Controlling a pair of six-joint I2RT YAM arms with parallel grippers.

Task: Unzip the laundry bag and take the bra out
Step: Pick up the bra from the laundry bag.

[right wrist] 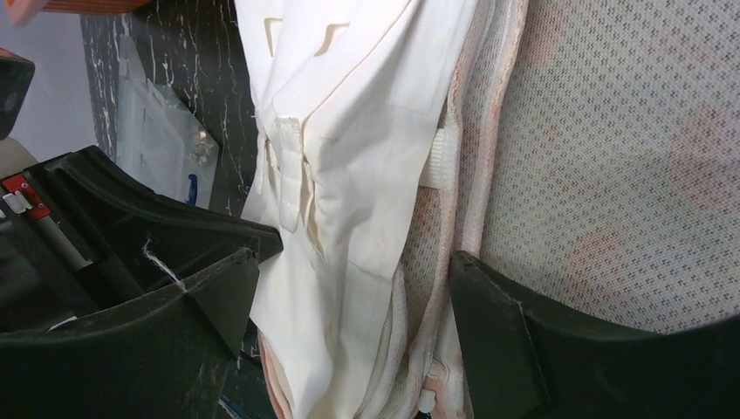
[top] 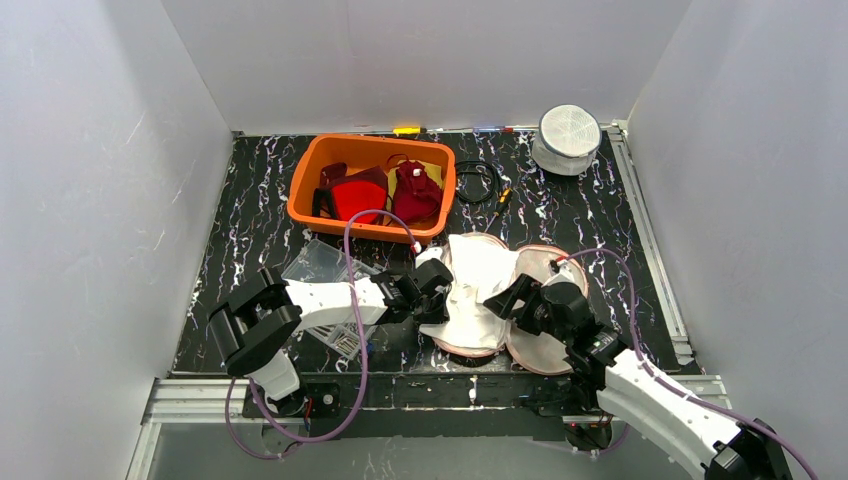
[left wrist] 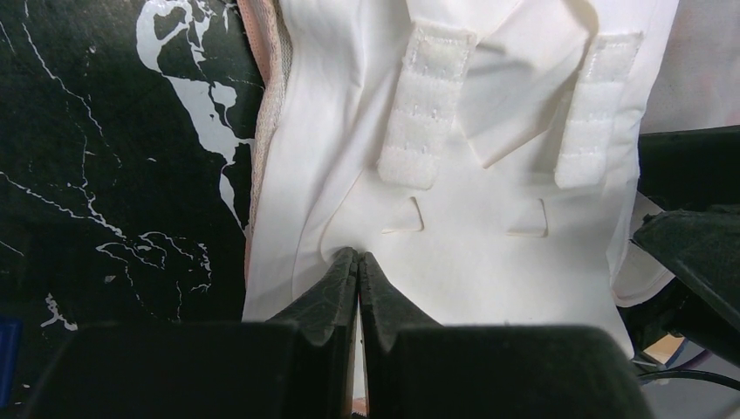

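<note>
While right claw [right wrist: 353,266] gapes, left claw [left wrist: 358,256] pinches bra's [left wrist: 454,236] edge.

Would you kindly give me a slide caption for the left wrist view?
Left gripper pinching the white bra, the laundry bag rim beside it on the black marbled table.

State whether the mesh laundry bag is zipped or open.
Open: round pink mesh laundry bag lies splayed in two halves, white bra exposed.
</note>
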